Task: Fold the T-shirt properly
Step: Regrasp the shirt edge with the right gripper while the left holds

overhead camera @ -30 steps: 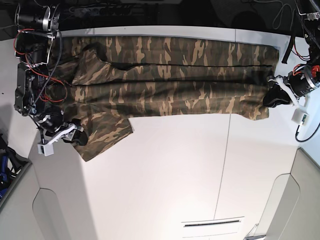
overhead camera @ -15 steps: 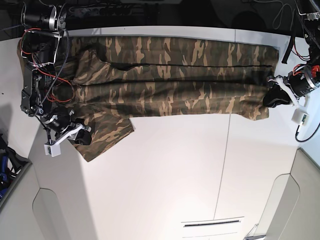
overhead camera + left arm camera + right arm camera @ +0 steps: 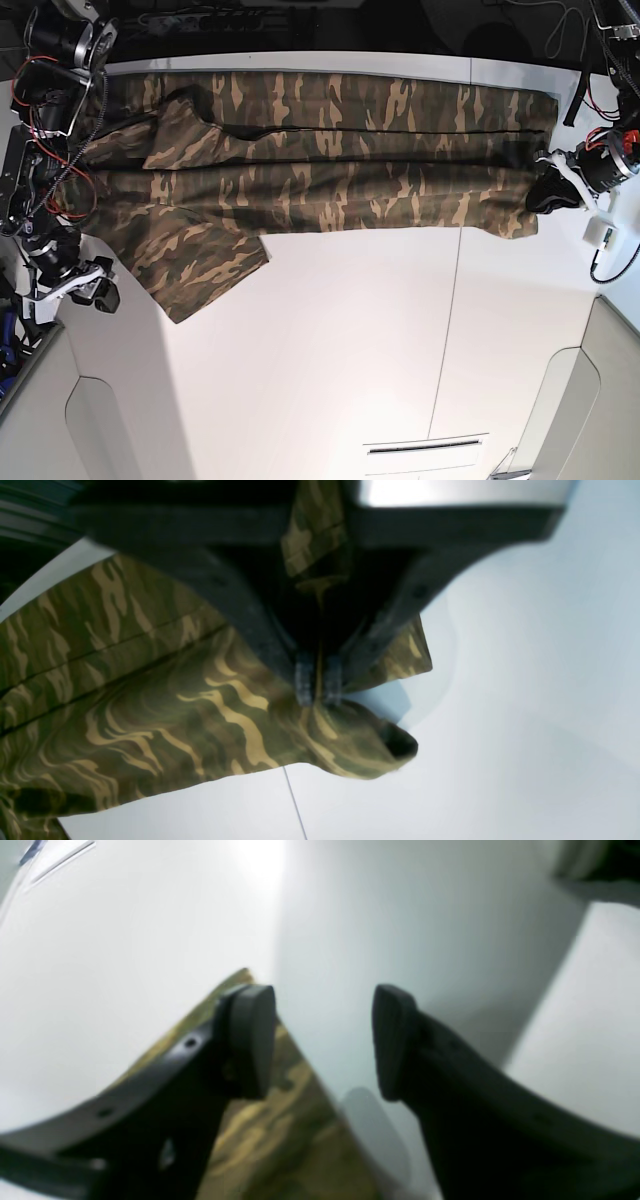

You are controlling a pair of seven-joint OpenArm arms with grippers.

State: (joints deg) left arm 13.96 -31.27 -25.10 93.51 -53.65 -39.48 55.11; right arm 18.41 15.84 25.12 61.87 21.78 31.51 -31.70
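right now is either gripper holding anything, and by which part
The left gripper is shut on the T-shirt, pinching its hem corner. The right gripper is open and holds nothing.

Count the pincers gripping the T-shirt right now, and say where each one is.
1. The left pincer is shut on the T-shirt at its corner at the base view's right end. The right pincer stands open off the cloth, by the sleeve at the other end.
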